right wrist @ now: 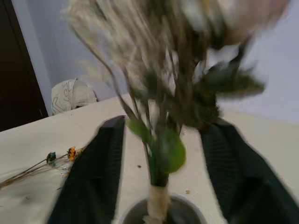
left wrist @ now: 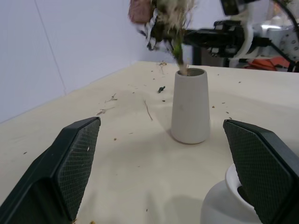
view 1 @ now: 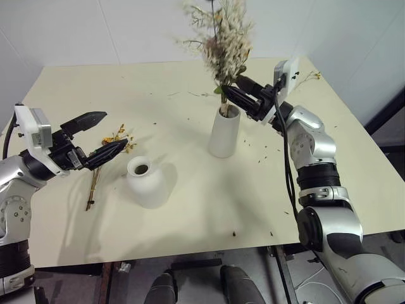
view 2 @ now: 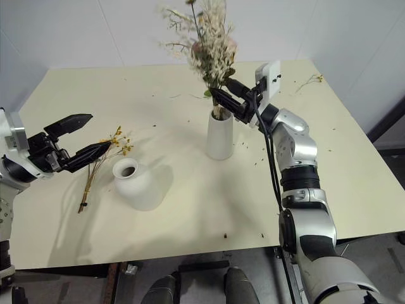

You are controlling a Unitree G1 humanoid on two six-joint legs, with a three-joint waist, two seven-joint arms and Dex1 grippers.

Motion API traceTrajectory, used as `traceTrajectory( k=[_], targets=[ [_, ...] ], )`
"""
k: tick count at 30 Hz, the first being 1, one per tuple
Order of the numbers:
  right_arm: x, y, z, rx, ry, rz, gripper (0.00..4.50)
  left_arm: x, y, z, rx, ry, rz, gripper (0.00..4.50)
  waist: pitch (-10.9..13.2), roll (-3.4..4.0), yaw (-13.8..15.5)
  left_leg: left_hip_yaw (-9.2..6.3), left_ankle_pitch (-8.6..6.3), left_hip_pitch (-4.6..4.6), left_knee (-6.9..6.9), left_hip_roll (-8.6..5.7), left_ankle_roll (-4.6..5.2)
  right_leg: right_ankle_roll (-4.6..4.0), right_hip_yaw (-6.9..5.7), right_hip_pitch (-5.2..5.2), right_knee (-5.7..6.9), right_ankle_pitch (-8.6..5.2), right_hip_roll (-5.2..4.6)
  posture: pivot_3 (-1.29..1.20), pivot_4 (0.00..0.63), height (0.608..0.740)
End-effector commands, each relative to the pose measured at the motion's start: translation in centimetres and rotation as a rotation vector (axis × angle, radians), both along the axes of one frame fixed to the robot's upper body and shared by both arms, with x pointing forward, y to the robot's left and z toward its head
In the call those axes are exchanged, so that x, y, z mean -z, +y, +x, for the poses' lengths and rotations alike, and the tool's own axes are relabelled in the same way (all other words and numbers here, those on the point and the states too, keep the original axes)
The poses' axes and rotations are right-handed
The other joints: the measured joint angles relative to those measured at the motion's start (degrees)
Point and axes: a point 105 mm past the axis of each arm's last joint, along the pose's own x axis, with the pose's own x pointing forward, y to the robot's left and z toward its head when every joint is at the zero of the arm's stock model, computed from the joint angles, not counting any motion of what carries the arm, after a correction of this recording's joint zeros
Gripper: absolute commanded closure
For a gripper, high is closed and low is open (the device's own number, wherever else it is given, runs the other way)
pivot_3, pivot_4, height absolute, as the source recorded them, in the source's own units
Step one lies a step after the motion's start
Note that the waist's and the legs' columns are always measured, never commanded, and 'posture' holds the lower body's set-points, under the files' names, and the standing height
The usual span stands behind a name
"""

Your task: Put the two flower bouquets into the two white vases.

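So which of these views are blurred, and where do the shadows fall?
Right wrist view: the big bouquet is smeared by motion blur, its stem in the tall vase mouth sharper. Left wrist view: the bouquet top is blurred, the left gripper fingers crisp. Left eye view: bouquet tips slightly soft; the short vase and tall vase each cast a soft shadow on the table.

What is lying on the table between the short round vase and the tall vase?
Nothing large: between the short round vase and the tall vase the left eye view shows bare table with only a few dried crumbs.
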Motion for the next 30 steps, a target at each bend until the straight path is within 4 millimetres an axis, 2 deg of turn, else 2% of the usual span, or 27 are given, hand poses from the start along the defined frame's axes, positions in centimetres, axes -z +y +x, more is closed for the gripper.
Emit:
traceTrajectory(
  k=[1,2,3,7,10,12,17,20,25,30],
  targets=[
    [-2.4,-1.4,-1.5,-0.006,-0.115,-0.005,0.51,-0.1,2.2,0.4,-0.161,0.008,0.082,0.00,0.0,0.00,0.0,0.00,0.00,0.00,0.00,0.00,0.00,0.00,0.00,0.00,-0.01,0.00,0.00,0.00,0.150,0.740],
    [-2.4,-1.7,-1.7,-0.002,-0.125,-0.015,0.14,0.4,3.0,0.7,-0.214,0.030,0.114,0.00,0.0,0.00,0.0,0.00,0.00,0.00,0.00,0.00,0.00,0.00,0.00,0.00,-0.03,0.00,0.00,0.00,0.150,0.740],
    [-2.5,-2.5,-2.1,0.004,-0.141,-0.036,0.06,0.7,3.9,1.1,-0.286,0.052,0.137,0.00,0.0,0.00,0.0,0.00,-0.01,0.00,-0.01,0.00,0.01,0.00,0.00,0.00,-0.04,0.00,0.00,0.00,0.150,0.740],
    [-2.6,-5.4,-3.2,0.023,-0.153,-0.103,0.06,0.6,7.5,2.1,-0.551,0.118,0.145,0.00,0.0,0.00,0.3,0.01,-0.04,-0.01,-0.01,-0.01,0.06,-0.01,0.00,0.02,-0.08,-0.01,-0.01,0.00,0.150,0.740],
    [-1.3,-6.4,-4.6,-0.034,-0.120,-0.216,0.06,1.0,8.8,2.1,-0.674,0.190,0.105,0.00,0.0,0.00,0.4,0.01,-0.11,-0.02,0.00,-0.01,0.13,-0.01,0.00,0.04,-0.14,-0.01,-0.02,0.00,0.150,0.740],
    [-0.2,-6.2,-6.2,-0.118,-0.079,-0.314,0.06,3.1,9.4,1.8,-0.751,0.359,0.101,0.00,0.0,-0.01,0.4,0.01,-0.16,-0.02,-0.01,0.00,0.17,0.00,0.00,0.04,-0.16,-0.02,-0.02,0.00,0.150,0.740],
    [1.7,-6.0,-9.8,-0.280,-0.047,-0.477,0.06,6.3,8.9,1.8,-0.813,0.554,0.095,0.00,0.0,0.00,0.1,0.02,-0.20,0.00,0.00,0.03,0.20,-0.02,0.02,0.03,-0.12,-0.06,0.03,0.00,0.150,0.740],
    [2.1,-5.7,-10.5,-0.315,-0.019,-0.499,0.06,7.4,8.5,1.9,-0.831,0.636,0.094,0.00,0.0,-0.02,0.1,0.03,-0.21,0.01,0.08,0.02,0.19,-0.01,0.03,0.05,-0.10,-0.04,0.02,0.00,0.150,0.740],
    [2.5,-4.5,-11.5,-0.393,-0.039,-0.512,0.06,10.2,8.1,2.1,-0.922,0.809,0.204,0.00,0.0,-0.06,0.4,0.02,-0.21,0.03,0.20,0.01,0.18,0.00,0.02,0.14,-0.12,0.01,0.02,0.00,0.150,0.740],
    [2.7,-3.2,-12.2,-0.467,-0.077,-0.490,0.06,11.9,6.7,2.1,-0.890,0.946,0.153,0.00,0.0,-0.06,0.6,0.02,-0.22,0.03,0.21,0.00,0.16,0.02,0.01,0.14,-0.13,0.01,0.01,0.00,0.150,0.740]
  ],
)
